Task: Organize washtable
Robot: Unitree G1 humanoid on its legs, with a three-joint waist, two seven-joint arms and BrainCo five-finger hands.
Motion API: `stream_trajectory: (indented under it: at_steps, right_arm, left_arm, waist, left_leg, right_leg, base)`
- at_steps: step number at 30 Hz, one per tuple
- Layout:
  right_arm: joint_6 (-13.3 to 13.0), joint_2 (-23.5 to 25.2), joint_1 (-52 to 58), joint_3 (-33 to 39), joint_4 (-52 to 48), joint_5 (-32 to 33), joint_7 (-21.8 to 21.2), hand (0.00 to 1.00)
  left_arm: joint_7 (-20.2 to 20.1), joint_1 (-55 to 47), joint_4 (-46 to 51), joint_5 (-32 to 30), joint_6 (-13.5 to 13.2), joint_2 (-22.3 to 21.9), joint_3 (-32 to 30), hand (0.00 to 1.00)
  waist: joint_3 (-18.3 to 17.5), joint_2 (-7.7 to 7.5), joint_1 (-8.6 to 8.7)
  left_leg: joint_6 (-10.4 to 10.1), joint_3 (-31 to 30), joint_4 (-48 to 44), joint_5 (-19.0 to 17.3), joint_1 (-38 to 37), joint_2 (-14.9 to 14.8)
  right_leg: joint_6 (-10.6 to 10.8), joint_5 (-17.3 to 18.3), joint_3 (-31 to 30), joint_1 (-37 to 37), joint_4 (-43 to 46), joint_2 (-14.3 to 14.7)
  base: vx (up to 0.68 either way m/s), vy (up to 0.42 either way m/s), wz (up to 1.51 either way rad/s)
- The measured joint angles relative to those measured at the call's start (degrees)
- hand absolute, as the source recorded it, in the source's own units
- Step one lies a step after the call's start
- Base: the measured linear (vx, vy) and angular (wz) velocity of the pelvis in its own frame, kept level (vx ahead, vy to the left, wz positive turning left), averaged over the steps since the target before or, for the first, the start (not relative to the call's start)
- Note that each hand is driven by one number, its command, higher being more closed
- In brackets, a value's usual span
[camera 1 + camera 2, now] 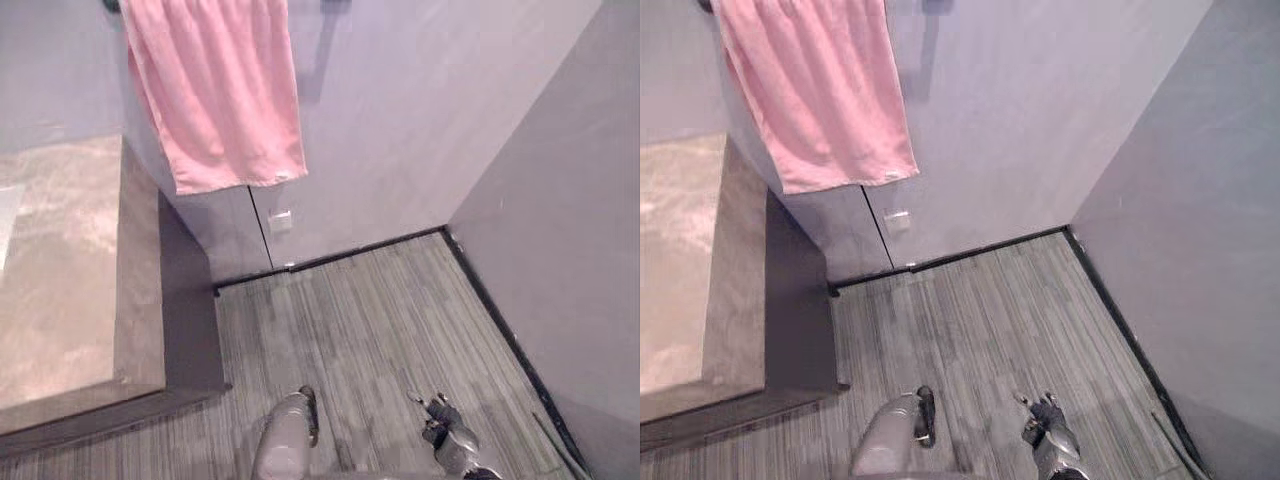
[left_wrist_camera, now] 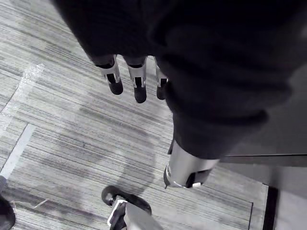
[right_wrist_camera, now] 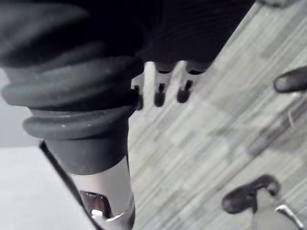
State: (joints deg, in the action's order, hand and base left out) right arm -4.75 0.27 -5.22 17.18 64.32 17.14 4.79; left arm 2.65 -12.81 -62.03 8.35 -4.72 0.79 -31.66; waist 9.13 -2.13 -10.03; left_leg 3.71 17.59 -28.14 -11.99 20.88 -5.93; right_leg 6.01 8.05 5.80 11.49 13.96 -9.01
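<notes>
Lilac walls (image 1: 400,120) meet a grey striped floor (image 1: 380,320) in this corner. The stone-topped washtable (image 1: 70,280) stands ahead and well to the left of the right hand (image 1: 440,420), with a pink towel (image 1: 215,90) hanging on the wall beyond it. The right hand and the left hand (image 2: 139,86) hang over the floor, fingers relaxed, grasping nothing.

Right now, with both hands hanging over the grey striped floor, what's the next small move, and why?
Probably turn left toward the brown stone-look countertop. It sits at the view's left edge, out of reach, while the left hand and right hand hang open and empty above the grey striped floor, facing the pink cloth towel hanging on the wall.
</notes>
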Motion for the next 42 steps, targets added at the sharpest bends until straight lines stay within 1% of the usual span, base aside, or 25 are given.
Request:
stream_trajectory:
  at_steps: [2,3,5,7,8,9,10,12,13,15,16,17,18,20,21,22,24,27,28,30,33,35,36,39,42]
  right_arm:
    - [0.06,-0.31,0.16,0.48,0.34,0.01,0.03,0.00]
    - [0.20,-0.20,0.54,0.55,1.24,0.05,0.02,0.00]
    - [0.32,0.15,1.48,0.55,2.28,0.02,0.00,0.00]
    - [0.36,0.33,2.52,0.98,1.29,-0.78,0.01,0.00]
    - [0.29,0.28,3.17,1.18,-0.19,-1.52,0.01,0.00]
    - [0.12,0.16,3.90,1.94,-1.40,-1.75,0.04,0.00]
    - [0.17,0.10,4.30,2.63,-1.94,-1.90,0.05,0.00]
    - [0.15,-0.29,6.20,4.44,-3.18,-1.96,0.16,0.00]
    - [0.25,-0.32,6.44,5.03,-3.16,-1.97,0.27,0.00]
    - [0.88,-0.38,7.87,5.60,-2.93,-2.10,0.50,0.00]
    - [1.30,-0.03,9.16,5.79,-2.78,-2.10,0.51,0.00]
    - [1.28,0.08,9.63,6.13,-2.90,-1.91,0.49,0.00]
    - [1.31,-0.75,9.59,6.28,-2.91,-2.06,0.51,0.00]
    - [1.15,-1.11,8.67,5.96,-3.69,-1.97,0.51,0.00]
    - [1.07,-1.07,7.83,4.69,-4.66,-1.92,0.50,0.00]
    - [1.08,-1.01,7.46,4.51,-4.71,-1.92,0.51,0.00]
    - [0.81,-0.87,6.91,4.32,-5.08,-1.86,0.66,0.00]
    - [0.19,-1.55,5.25,3.00,-6.12,-1.06,1.17,0.00]
    - [-0.01,-1.96,4.98,2.12,-6.67,-0.72,1.29,0.00]
    - [-0.23,-1.26,5.49,1.63,-6.77,-0.73,1.51,0.00]
    - [-0.23,-0.64,7.46,-0.18,-7.64,-0.88,1.58,0.00]
    - [-0.44,-0.74,8.33,-0.35,-9.23,-0.92,1.58,0.00]
    - [-0.96,-1.00,8.49,-0.98,-9.68,-0.92,1.52,0.00]
    - [-1.09,-1.69,8.62,-3.04,-9.59,-1.43,0.99,0.00]
    - [-1.08,-2.51,8.66,-4.81,-9.53,-2.03,-0.08,0.00]
  left_arm:
    - [0.01,0.05,-1.11,-0.02,0.61,0.17,-0.03,0.00]
    - [0.06,0.02,-1.28,-0.02,1.13,0.70,-0.04,0.00]
    - [0.12,0.13,-0.32,-0.08,1.57,1.49,0.03,0.00]
    - [0.27,0.46,1.34,-0.11,1.62,1.47,0.01,0.00]
    - [0.24,1.24,2.35,-0.13,1.56,1.40,0.05,0.00]
    - [0.29,2.66,3.03,-0.07,1.69,1.37,0.30,0.00]
    - [0.25,3.12,3.17,-0.07,1.56,1.22,0.60,0.00]
    - [0.11,4.89,3.46,-0.07,0.96,0.37,2.57,0.00]
    - [0.15,5.10,3.46,-0.07,0.91,0.15,2.51,0.00]
    - [0.37,4.83,3.43,-0.15,0.72,-1.37,1.89,0.00]
    - [0.89,3.75,3.45,-0.06,0.61,-1.93,1.58,0.00]
    - [1.17,3.69,3.28,-0.04,0.61,-1.95,1.32,0.00]
    - [1.30,2.88,3.04,0.00,0.47,-2.96,0.46,0.00]
    - [1.36,2.79,3.02,0.35,0.26,-4.31,-0.40,0.00]
    - [1.41,2.86,2.98,1.28,0.04,-4.75,-0.40,0.00]
    - [1.40,2.81,2.94,1.53,-0.17,-4.66,-0.34,0.00]
    - [1.43,2.70,2.92,2.49,-0.43,-4.57,0.35,0.00]
    - [1.80,2.89,3.08,3.51,-0.90,-3.80,3.26,0.00]
    - [2.40,3.53,3.20,4.21,-0.92,-3.25,5.20,0.00]
    - [3.34,3.95,4.63,5.56,-0.90,-1.97,6.44,0.00]
    - [5.42,3.55,19.08,8.91,-1.46,-0.82,6.34,0.00]
    - [6.22,2.61,31.24,9.09,-2.50,1.51,6.16,0.00]
    - [5.25,2.56,37.85,8.74,-3.40,4.98,6.06,0.00]
    - [2.89,4.34,47.09,8.75,-4.80,9.51,8.53,0.00]
    - [0.82,6.63,49.46,8.77,-5.26,14.43,8.75,0.00]
  waist:
    - [0.06,0.08,0.74]
    - [0.10,0.16,1.61]
    - [0.25,0.40,2.59]
    - [0.65,1.05,3.10]
    - [0.76,1.37,3.27]
    - [0.81,1.44,3.72]
    - [0.76,1.55,4.11]
    - [0.73,1.67,5.70]
    - [0.62,1.65,5.98]
    - [0.38,1.40,5.98]
    - [-1.11,0.84,5.97]
    - [-1.70,1.03,6.04]
    - [-3.36,2.75,5.82]
    - [-3.88,4.14,5.96]
    - [-3.84,4.66,5.85]
    - [-3.47,4.05,5.76]
    - [-3.47,4.00,5.83]
    - [-3.52,4.08,5.48]
    - [-3.70,4.36,5.26]
    - [-4.37,2.53,4.47]
    - [-4.36,0.35,4.44]
    - [-4.47,0.35,4.43]
    - [-4.46,0.65,4.57]
    - [-4.35,1.47,4.82]
    - [-4.55,1.84,4.94]
  left_leg:
    - [0.83,0.32,-0.40,-2.33,-1.87,1.30]
    - [1.55,0.29,-0.53,-2.90,-4.13,1.78]
    - [2.00,-0.24,0.79,-3.31,-8.62,2.54]
    - [2.09,-0.74,5.17,-3.36,-14.18,3.28]
    - [2.12,-2.11,8.29,-3.36,-17.15,3.94]
    - [2.10,-3.70,10.04,-3.34,-19.35,4.30]
    - [2.08,-4.72,10.54,-3.34,-20.25,4.36]
    - [1.15,-9.40,12.54,-3.44,-22.72,4.71]
    - [0.74,-10.39,12.77,-3.59,-22.98,4.75]
    - [-1.35,-12.68,13.37,-4.51,-24.94,4.90]
    - [-3.20,-14.30,13.30,-5.58,-25.72,4.81]
    - [-4.11,-15.08,13.03,-6.10,-25.79,4.30]
    - [-6.08,-15.76,11.83,-6.07,-25.15,1.53]
    - [-7.69,-15.63,9.91,-5.53,-23.92,-0.52]
    - [-9.81,-14.60,6.05,-4.40,-21.67,-2.12]
    - [-10.64,-13.79,4.42,-4.14,-20.48,-2.53]
    - [-10.32,-8.97,4.21,-4.52,-20.19,-4.07]
    - [-10.08,-7.62,10.46,-3.62,-17.01,-3.84]
    - [-9.04,-8.33,12.89,2.50,-15.57,-3.46]
    - [-8.28,-8.19,15.45,3.83,-16.37,-2.36]
    - [-7.16,-8.21,18.56,5.60,-17.73,0.05]
    - [-6.67,-8.02,20.18,5.91,-18.58,1.00]
    - [-6.37,-7.93,21.15,6.20,-18.58,1.46]
    - [-6.29,-7.89,22.40,6.90,-19.01,2.31]
    - [-6.47,-8.15,22.95,7.04,-19.12,1.94]
  right_leg:
    - [3.78,-0.88,-1.80,-5.26,13.68,-1.70]
    - [9.41,-2.67,-3.30,-9.52,25.42,-1.72]
    - [9.27,-2.65,-1.59,-14.69,39.46,-1.96]
    - [5.71,-0.64,1.96,-19.14,45.38,-2.10]
    - [2.36,1.52,4.88,-21.69,44.77,-2.10]
    - [0.28,3.44,7.82,-23.08,40.40,-1.92]
    - [0.19,4.28,9.10,-23.21,36.99,-1.83]
    - [-0.67,4.17,10.43,-23.74,18.30,-1.22]
    - [-0.92,3.63,9.66,-23.68,13.90,-1.02]
    - [-2.19,-1.09,6.60,-23.73,5.07,-0.56]
    - [-3.53,-5.72,5.75,-23.41,2.64,-0.40]
    - [-2.04,-7.52,5.71,-23.04,2.57,-0.05]
    - [-3.75,-6.78,8.20,-22.09,1.96,1.81]
    - [-4.50,-6.32,9.71,-21.20,0.06,3.40]
    - [-5.14,-6.43,10.60,-19.46,-2.36,4.33]
    - [-5.32,-6.51,11.11,-18.28,-3.58,4.35]
    - [-5.49,-6.62,12.91,-13.42,-7.11,4.03]
    - [-5.18,-6.75,13.76,-12.25,-8.34,3.47]
    - [-4.71,-6.89,13.91,-12.76,-8.44,3.91]
    - [-3.52,-7.65,13.02,-12.49,-10.08,3.25]
    - [-2.55,-8.72,13.56,-11.54,-12.07,1.89]
    - [-2.37,-8.82,13.09,-11.47,-12.21,1.20]
    - [-2.22,-8.91,12.98,-11.81,-12.30,0.89]
    - [-1.88,-9.48,12.79,-11.80,-13.77,0.88]
    - [-1.98,-9.53,12.79,-11.77,-14.29,1.58]
  base:
    - [0.40,0.198,0.09]
    - [0.34,0.135,0.20]
    - [0.39,0.115,0.23]
    - [0.39,0.076,0.14]
    - [0.29,0.006,0.34]
    - [0.22,-0.036,0.52]
    - [0.29,-0.106,0.88]
    - [0.27,-0.128,1.11]
    - [0.25,-0.175,1.07]
    - [0.33,-0.239,0.82]
    - [0.39,-0.320,0.69]
    - [0.47,-0.379,0.72]
    - [0.38,-0.315,0.41]
    - [0.32,-0.265,0.29]
    - [0.26,-0.234,0.31]
    - [0.19,-0.199,0.47]
    - [0.14,-0.140,0.44]
    - [0.06,0.010,0.17]
    - [0.03,0.102,-0.06]
    - [0.04,0.079,-0.02]
    - [0.05,0.072,0.15]
    - [0.02,0.086,-0.04]
    - [0.01,0.066,-0.07]
    - [0.03,0.037,-0.04]
    - [0.04,-0.031,-0.04]
